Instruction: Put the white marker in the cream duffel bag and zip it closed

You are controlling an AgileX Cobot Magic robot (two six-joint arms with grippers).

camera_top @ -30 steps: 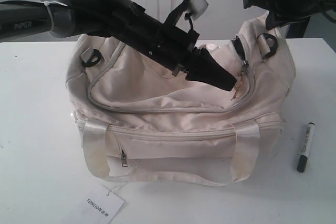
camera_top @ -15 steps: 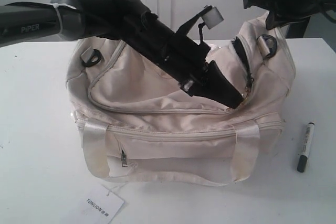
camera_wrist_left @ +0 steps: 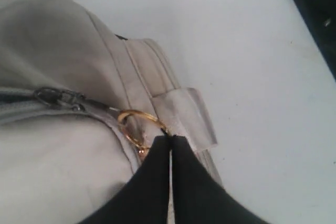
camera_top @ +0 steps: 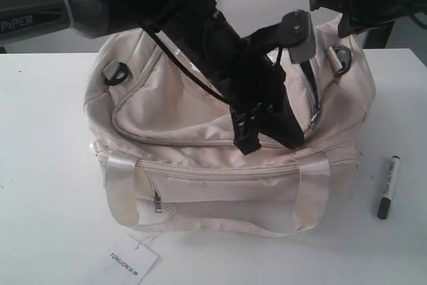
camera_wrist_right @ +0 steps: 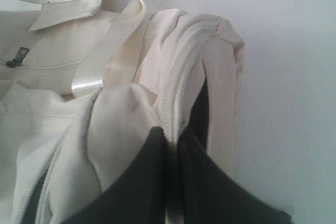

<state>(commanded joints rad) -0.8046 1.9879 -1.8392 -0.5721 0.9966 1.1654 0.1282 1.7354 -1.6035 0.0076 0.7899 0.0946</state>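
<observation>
The cream duffel bag [camera_top: 180,118] sits mid-table with its curved top zipper facing me. My left gripper [camera_top: 293,139] reaches across to the zipper's right end. In the left wrist view it [camera_wrist_left: 169,138] is shut on the gold chain pull [camera_wrist_left: 134,121], which hangs from the zipper slider [camera_wrist_left: 55,97]. My right gripper [camera_top: 341,30] is shut on the bag's raised right end, pinching the piped edge [camera_wrist_right: 176,93] between its jaws [camera_wrist_right: 172,132]. The white marker [camera_top: 387,187] lies on the table to the right of the bag, apart from both grippers.
A white paper tag [camera_top: 130,260] lies on the table in front of the bag. Satin handle straps [camera_top: 120,178] hang over the front pocket. Black D-rings [camera_top: 115,73] sit at the bag's ends. White table [camera_top: 47,165] surrounds the bag.
My left gripper has swung down and toward the bag's front right along the zipper, the wrist rolling over, with the chain pull in it. The right gripper and marker have not moved.
</observation>
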